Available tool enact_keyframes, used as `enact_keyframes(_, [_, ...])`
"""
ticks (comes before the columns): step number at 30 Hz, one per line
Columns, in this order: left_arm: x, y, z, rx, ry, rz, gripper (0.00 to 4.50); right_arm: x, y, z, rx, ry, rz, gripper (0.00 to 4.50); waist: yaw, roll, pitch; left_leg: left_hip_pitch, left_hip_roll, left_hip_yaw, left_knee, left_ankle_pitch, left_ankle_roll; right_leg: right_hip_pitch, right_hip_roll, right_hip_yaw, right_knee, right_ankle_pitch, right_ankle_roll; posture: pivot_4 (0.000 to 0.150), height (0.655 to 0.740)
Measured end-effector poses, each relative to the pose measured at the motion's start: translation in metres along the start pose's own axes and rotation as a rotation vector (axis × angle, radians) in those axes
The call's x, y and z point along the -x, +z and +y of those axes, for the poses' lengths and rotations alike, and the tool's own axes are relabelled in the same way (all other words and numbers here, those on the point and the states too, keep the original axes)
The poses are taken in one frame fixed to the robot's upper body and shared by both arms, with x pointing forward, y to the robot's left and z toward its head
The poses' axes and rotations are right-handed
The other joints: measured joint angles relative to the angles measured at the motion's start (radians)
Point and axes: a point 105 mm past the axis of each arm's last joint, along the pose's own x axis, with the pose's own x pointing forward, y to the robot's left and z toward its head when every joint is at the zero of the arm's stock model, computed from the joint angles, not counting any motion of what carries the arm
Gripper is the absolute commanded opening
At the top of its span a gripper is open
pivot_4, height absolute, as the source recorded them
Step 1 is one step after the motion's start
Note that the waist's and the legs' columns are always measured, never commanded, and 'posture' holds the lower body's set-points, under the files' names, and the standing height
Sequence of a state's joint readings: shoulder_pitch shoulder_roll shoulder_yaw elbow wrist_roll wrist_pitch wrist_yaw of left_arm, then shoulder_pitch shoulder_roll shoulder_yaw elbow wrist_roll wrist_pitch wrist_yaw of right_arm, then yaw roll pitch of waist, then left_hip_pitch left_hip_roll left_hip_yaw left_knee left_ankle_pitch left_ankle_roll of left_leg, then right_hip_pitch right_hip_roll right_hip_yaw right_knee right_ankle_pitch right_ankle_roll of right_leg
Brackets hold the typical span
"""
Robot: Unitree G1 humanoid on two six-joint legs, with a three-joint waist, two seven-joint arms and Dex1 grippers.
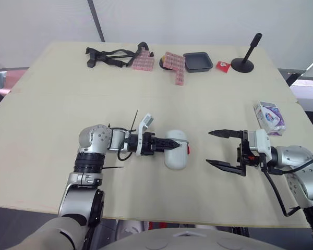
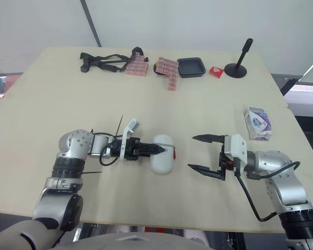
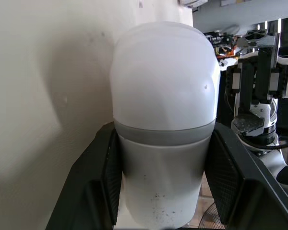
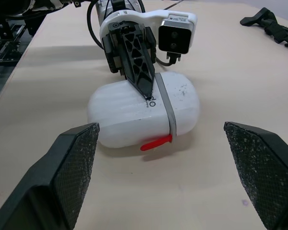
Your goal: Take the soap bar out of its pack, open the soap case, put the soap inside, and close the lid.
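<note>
The white oval soap case (image 1: 176,153), with a grey band and a red latch (image 4: 156,142), lies closed on the table near the front middle. My left gripper (image 1: 177,144) is shut on the soap case, one black finger (image 3: 93,182) pressed to each side. To the case's right, my right gripper (image 1: 208,147) stands open, a short gap from the case, its two fingers (image 4: 77,163) spread wide and holding nothing. The soap pack (image 1: 269,117), a white and purple box, lies at the table's right edge, behind the right gripper.
Along the far edge lie a black strap (image 1: 110,55), pink block stacks (image 1: 144,62), a black square tray (image 1: 198,61), a small red item (image 1: 223,66) and a black stand (image 1: 243,63). The table's front edge (image 1: 198,223) is close below the grippers.
</note>
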State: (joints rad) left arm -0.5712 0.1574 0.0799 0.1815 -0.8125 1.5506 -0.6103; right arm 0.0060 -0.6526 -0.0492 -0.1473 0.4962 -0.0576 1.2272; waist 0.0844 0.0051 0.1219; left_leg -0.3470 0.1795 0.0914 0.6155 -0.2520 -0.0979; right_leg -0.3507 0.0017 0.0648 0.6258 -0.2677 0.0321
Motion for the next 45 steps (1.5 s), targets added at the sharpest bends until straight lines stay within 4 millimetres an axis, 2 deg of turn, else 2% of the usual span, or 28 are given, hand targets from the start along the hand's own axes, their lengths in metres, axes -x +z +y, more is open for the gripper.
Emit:
enact_keyframes(2, [0.0, 0.0, 0.0, -0.006, 0.002, 0.002, 1.89, 0.0, 0.0, 0.0, -0.002, 0.0, 0.001, 4.47, 0.0, 0.0, 0.0, 0.0, 0.0, 0.0, 0.0, 0.0, 0.0, 0.0, 0.0, 0.0, -0.001, 0.0, 0.0, 0.15, 0.74])
enact_keyframes(4, [-0.001, -0.001, 0.0, -0.015, 0.004, 0.008, 2.93, 0.0, 0.0, 0.001, -0.003, 0.001, 0.001, 4.5, -0.001, 0.0, 0.0, 0.001, 0.0, 0.0, -0.001, 0.0, 0.0, 0.001, 0.0, 0.0, -0.001, 0.0, 0.0, 0.15, 0.74])
enact_keyframes(6, [0.001, -0.003, 0.004, -0.027, 0.027, 0.018, 3.53, 0.0, -0.001, 0.001, -0.005, 0.001, 0.002, 4.5, -0.003, 0.0, 0.0, 0.002, 0.0, 0.0, -0.002, 0.0, 0.0, 0.001, 0.0, 0.0, -0.002, 0.0, 0.0, 0.15, 0.74])
enact_keyframes(9, [0.001, -0.003, -0.002, -0.056, 0.007, 0.026, 4.49, 0.001, -0.001, 0.001, -0.007, 0.001, 0.003, 4.5, -0.003, 0.0, 0.0, 0.007, -0.001, 0.0, -0.006, 0.0, 0.0, 0.006, -0.001, -0.001, -0.005, 0.0, 0.0, 0.15, 0.74])
enact_keyframes(19, [0.008, -0.001, -0.001, -0.196, 0.019, 0.052, 4.49, 0.0, -0.001, 0.0, -0.012, 0.003, 0.008, 4.5, -0.012, 0.0, 0.0, 0.01, -0.001, 0.0, -0.01, 0.002, -0.002, 0.007, -0.002, -0.001, -0.006, 0.0, 0.0, 0.15, 0.74])
enact_keyframes(25, [0.051, 0.019, 0.01, -0.499, 0.166, -0.02, 4.49, 0.001, -0.003, -0.003, -0.033, -0.007, 0.022, 4.5, -0.016, 0.001, 0.002, 0.009, -0.001, 0.0, -0.015, 0.002, -0.003, 0.007, -0.001, -0.002, -0.012, 0.0, 0.0, 0.15, 0.74])
enact_keyframes(30, [0.062, 0.024, 0.002, -0.693, 0.144, -0.085, 4.49, 0.001, -0.004, -0.011, -0.046, -0.052, 0.027, 4.5, 0.004, 0.001, 0.003, 0.004, -0.001, -0.001, -0.016, 0.0, -0.001, 0.006, 0.004, -0.005, -0.014, 0.0, 0.0, 0.15, 0.74])
enact_keyframes(36, [0.087, 0.03, 0.022, -0.913, 0.306, -0.233, 4.49, 0.008, -0.019, -0.023, -0.073, -0.191, 0.055, 4.5, 0.01, 0.001, 0.003, 0.004, 0.0, -0.001, -0.016, 0.0, -0.002, 0.006, 0.0, -0.007, -0.015, 0.0, 0.0, 0.15, 0.74])
enact_keyframes(40, [0.094, 0.042, 0.02, -1.043, 0.389, -0.392, 4.49, 0.009, -0.026, -0.031, -0.094, -0.319, 0.034, 4.5, 0.008, 0.001, 0.003, 0.005, 0.0, -0.001, -0.015, 0.0, -0.002, 0.006, -0.001, -0.007, -0.012, 0.0, 0.0, 0.15, 0.74])
enact_keyframes(45, [0.096, 0.041, 0.033, -1.025, 0.489, -0.499, 4.49, 0.008, -0.035, -0.03, -0.13, -0.418, 0.016, 4.5, -0.006, 0.001, 0.003, 0.005, 0.001, -0.001, -0.015, 0.0, -0.002, 0.006, 0.0, -0.007, -0.012, 0.0, 0.0, 0.15, 0.74])
